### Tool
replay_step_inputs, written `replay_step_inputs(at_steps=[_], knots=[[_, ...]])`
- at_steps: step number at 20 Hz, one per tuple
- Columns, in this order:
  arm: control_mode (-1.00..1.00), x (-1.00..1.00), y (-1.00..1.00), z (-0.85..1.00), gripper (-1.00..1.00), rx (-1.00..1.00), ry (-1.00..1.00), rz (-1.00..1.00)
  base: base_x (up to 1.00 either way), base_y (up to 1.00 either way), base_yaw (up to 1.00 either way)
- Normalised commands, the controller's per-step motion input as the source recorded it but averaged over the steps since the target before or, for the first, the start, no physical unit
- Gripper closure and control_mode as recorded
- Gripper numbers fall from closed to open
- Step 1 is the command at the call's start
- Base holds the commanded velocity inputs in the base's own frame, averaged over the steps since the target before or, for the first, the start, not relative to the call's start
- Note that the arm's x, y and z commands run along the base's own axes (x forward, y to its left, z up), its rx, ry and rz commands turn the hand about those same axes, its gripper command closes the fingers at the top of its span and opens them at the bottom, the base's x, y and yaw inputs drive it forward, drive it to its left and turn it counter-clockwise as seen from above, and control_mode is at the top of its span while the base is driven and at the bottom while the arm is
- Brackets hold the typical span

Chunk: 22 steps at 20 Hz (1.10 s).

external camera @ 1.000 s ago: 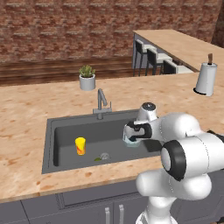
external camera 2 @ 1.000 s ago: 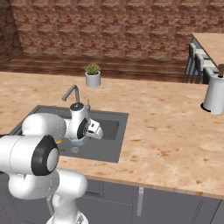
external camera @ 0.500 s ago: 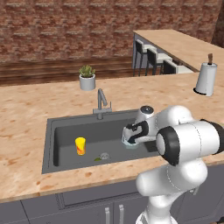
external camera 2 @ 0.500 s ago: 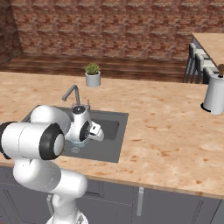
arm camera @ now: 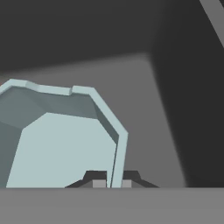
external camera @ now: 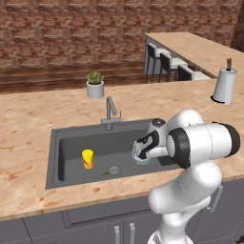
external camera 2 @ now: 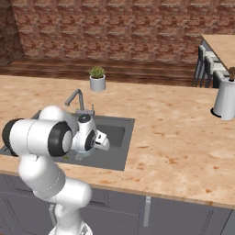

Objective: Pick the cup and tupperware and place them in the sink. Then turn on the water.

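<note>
The arm's two-finger gripper (arm camera: pixel 110 180) is clamped on the thin wall of the shallow pale blue-grey translucent tupperware (arm camera: pixel 65 140), holding it low inside the dark grey rectangular sink (external camera: pixel 71 143), toward the basin's right end. The small yellow tapered cup (external camera: pixel 87 158) with its red-orange band already stands upright on the sink floor near the left end. The step in hand looks like setting the tupperware down. Next, the gripper should release it, lift clear and reach for the grey metal faucet (external camera: pixel 110 110) at the sink's back edge.
</note>
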Motion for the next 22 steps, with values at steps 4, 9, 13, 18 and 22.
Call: replay_step_inputs(at_steps=[4, 9, 13, 18, 22], knots=[[-1.00, 0.29, 0.00, -0.17, 1.00, 0.00, 0.00, 0.00, 0.00, 0.00, 0.00], [-1.00, 0.27, 0.00, -0.16, 1.00, 0.00, 0.00, 0.00, 0.00, 0.00, 0.00], [-1.00, 0.35, 0.00, -0.19, 1.00, 0.00, 0.00, 0.00, 0.00, 0.00, 0.00], [-1.00, 0.37, 0.03, -0.23, 1.00, 0.00, 0.00, 0.00, 0.00, 0.00, 0.00], [-1.00, 0.34, 0.01, -0.23, 1.00, 0.00, 0.00, 0.00, 0.00, 0.00, 0.00]])
